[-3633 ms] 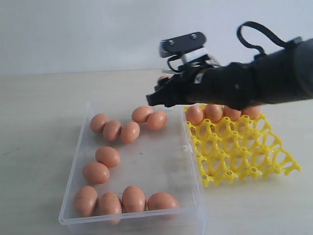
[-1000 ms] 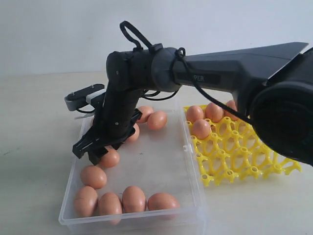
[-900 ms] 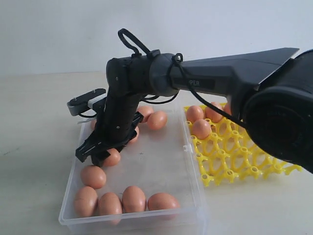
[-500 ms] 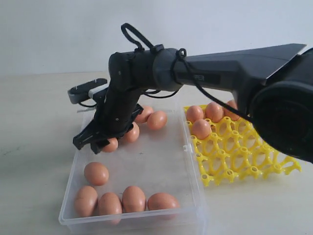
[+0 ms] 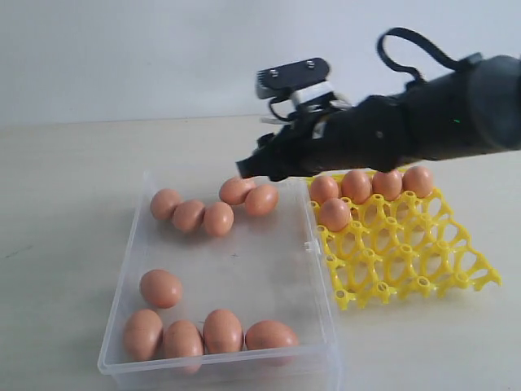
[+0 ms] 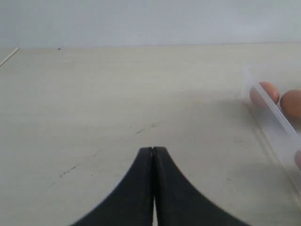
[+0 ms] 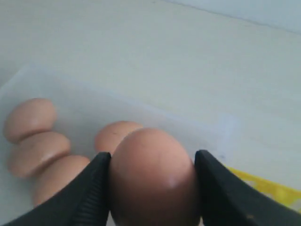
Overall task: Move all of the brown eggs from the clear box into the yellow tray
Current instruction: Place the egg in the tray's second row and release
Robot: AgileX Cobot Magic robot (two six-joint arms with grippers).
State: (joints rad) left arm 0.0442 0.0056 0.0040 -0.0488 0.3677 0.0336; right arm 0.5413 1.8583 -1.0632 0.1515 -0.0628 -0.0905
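My right gripper (image 7: 151, 159) is shut on a brown egg (image 7: 153, 181), held between both black fingers (image 7: 89, 188). In the exterior view this gripper (image 5: 254, 167) hangs above the far right corner of the clear box (image 5: 244, 269), close to the yellow tray (image 5: 407, 261); the held egg is hidden there. Several brown eggs (image 5: 203, 216) lie in the box, at its far side and near edge. Several more (image 5: 356, 186) sit in the tray's far cups. My left gripper (image 6: 153, 149) is shut and empty over bare table beside the box's wall (image 6: 273, 117).
The pale tabletop (image 5: 65, 204) spreads around the box and tray. Most of the tray's nearer cups (image 5: 423, 269) hold nothing. The right arm (image 5: 423, 130) reaches in from the right, above the tray's far row.
The right gripper closed on an egg at the box's left middle, lifted it and swung up and right toward the tray. The left gripper's earlier position is not shown.
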